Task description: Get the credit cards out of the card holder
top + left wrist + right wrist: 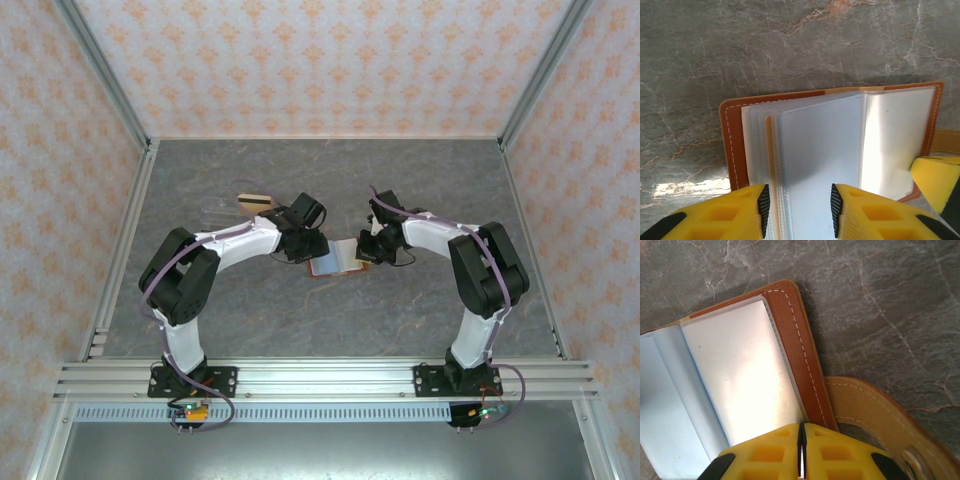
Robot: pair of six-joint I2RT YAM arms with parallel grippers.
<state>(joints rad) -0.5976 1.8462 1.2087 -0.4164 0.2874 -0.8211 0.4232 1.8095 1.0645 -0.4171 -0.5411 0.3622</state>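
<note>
We find the card holder lying open mid-worktop, its long axis running left to right between the arms.
Clear sleeves fan up. The left fingers stand parted astride them (no pinch). The right fingers are clenched on the cover edge beside the strap tab. A gold card lies apart behind.

Top view's evenly lit and sharp, just soft shadows under the arms. Wrist views run brighter. In the right one the card holder has its clear sleeves blown out white at lower centre, with a dark shadow along its upper right edge. In the left one the table glares lower left.
</note>
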